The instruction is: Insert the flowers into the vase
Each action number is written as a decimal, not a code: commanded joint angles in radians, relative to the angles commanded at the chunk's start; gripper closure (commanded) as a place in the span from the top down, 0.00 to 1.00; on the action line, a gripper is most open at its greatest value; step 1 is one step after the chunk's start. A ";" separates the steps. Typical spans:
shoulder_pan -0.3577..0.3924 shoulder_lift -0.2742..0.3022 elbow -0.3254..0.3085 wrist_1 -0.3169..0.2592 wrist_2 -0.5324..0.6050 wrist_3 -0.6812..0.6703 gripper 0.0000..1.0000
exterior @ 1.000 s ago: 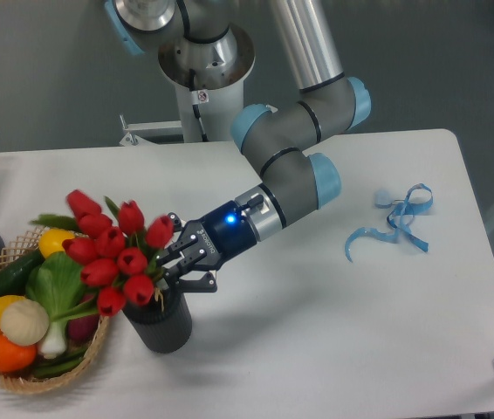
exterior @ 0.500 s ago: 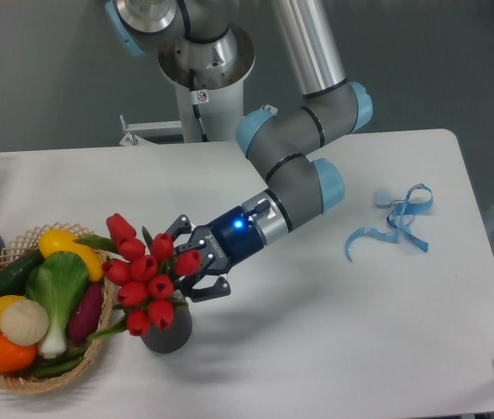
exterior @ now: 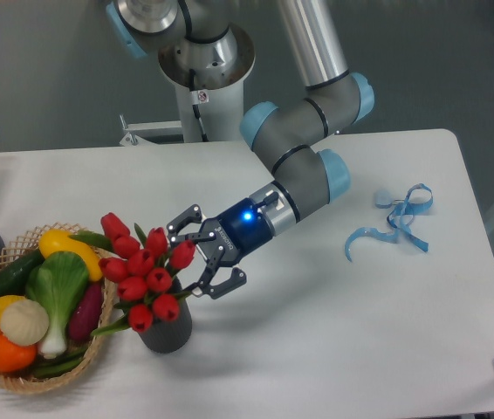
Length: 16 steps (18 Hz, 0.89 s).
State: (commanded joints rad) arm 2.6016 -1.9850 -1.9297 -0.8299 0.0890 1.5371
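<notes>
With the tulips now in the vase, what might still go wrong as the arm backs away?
The open gripper sits right beside the flowers; a finger could snag a bud and drag the bunch out. The flowers lean left toward the wicker basket, so the small vase might tip if nudged.

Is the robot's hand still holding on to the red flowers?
No. In the camera view the hand is spread open beside the flowers standing in the vase, but buds overlap its fingers.
</notes>
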 joint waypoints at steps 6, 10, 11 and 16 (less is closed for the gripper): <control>0.061 0.084 -0.021 -0.005 0.018 -0.014 1.00; 0.084 0.161 -0.003 -0.003 0.124 -0.205 1.00; 0.087 0.173 0.012 -0.003 0.174 -0.257 1.00; 0.120 0.239 0.034 0.000 0.434 -0.307 1.00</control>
State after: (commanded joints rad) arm 2.7212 -1.7459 -1.8960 -0.8299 0.5228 1.2303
